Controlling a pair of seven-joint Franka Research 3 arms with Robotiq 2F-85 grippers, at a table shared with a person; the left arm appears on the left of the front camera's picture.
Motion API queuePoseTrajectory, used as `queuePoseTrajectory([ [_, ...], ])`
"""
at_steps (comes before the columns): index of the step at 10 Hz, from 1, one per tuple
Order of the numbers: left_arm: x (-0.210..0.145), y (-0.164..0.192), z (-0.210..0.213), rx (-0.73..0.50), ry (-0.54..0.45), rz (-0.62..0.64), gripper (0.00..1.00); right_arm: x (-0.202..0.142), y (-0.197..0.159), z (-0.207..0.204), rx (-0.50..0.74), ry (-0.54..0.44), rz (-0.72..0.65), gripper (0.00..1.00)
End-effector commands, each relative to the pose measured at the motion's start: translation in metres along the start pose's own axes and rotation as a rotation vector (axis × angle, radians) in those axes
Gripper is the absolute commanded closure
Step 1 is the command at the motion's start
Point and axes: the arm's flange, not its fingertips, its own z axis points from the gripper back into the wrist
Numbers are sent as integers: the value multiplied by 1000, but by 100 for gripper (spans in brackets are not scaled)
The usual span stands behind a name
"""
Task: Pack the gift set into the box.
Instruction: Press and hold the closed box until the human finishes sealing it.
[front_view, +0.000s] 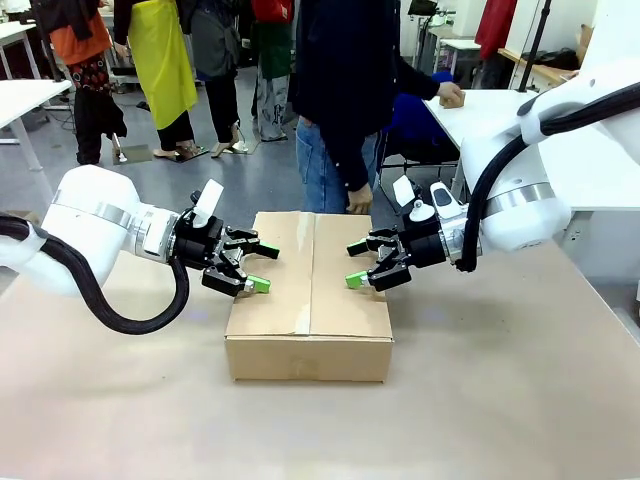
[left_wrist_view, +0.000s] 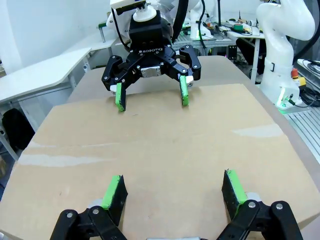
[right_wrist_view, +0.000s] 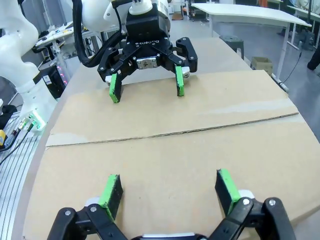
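Closed taped box (front_view: 310, 290) mid desk (front_view: 500, 400), long axis running away from robot. L gripper (front_view: 263, 268), R gripper (front_view: 355, 264) flank long sides, equally near; fingers (front_view: 259, 286) spread, empty, aimed inward.

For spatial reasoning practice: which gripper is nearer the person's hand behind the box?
Right. The right gripper is above the box near the hand; the left gripper is above its opposite side, farther away.

A person (front_view: 345, 90) in jeans stands beyond the brown table (front_view: 500, 400), near a white desk (front_view: 490, 115).
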Motion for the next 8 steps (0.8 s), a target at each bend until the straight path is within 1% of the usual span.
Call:
queuePoseTrajectory([
  [1,-2,-2,-1,-6,-2,-7,0,-3,1,0,-7,-1,-2,0],
  [8,-2,-2,-1,-6,-2,-7,0,-3,1,0,-7,-1,-2,0],
])
